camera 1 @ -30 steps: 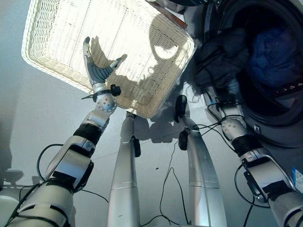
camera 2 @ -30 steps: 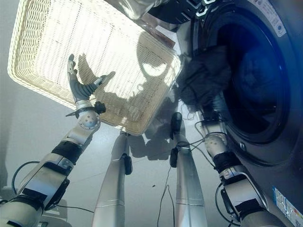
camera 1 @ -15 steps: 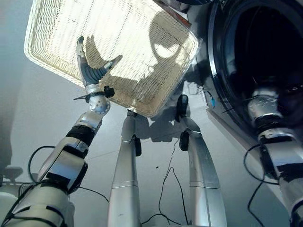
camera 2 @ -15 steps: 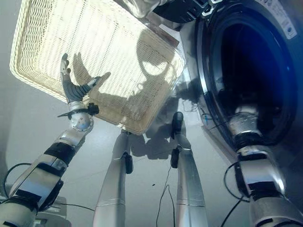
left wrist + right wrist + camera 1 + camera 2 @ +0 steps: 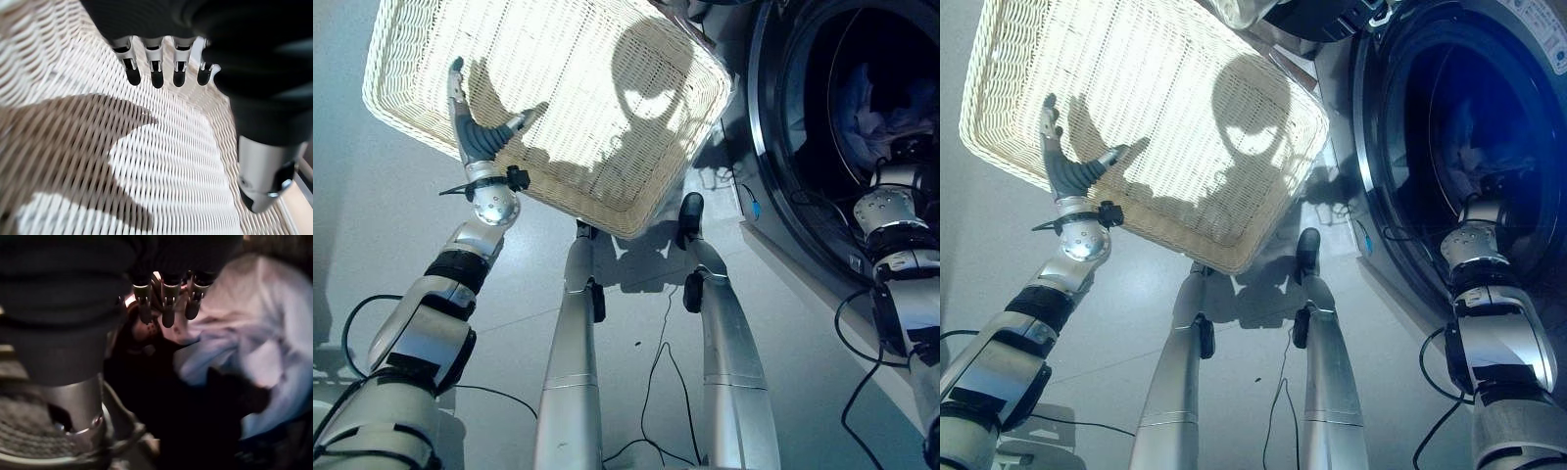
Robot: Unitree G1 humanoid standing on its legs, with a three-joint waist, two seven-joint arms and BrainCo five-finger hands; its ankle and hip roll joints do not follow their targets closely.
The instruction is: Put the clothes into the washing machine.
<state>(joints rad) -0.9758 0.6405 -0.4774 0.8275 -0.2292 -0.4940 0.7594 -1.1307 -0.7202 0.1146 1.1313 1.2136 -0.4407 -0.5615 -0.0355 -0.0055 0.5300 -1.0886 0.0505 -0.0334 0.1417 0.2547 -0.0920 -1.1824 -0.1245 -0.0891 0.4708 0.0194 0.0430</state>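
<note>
The washing machine stands at the right with its round opening facing me. Inside the dark drum lie a pale blue cloth and dark clothes; the pale cloth also shows as a light patch. My right hand reaches into the drum, its fingers straight and holding nothing, just short of the clothes. My left hand is open above the white wicker basket, fingers spread over the bare weave. No clothes lie in the basket.
The basket sits on the grey floor to the left of the machine, its near corner close to the machine's front. Open floor lies left of the basket.
The dark garment that my right hand held at the machine's opening is now inside the drum and let go. My right hand followed it in. My left hand has drifted left.
</note>
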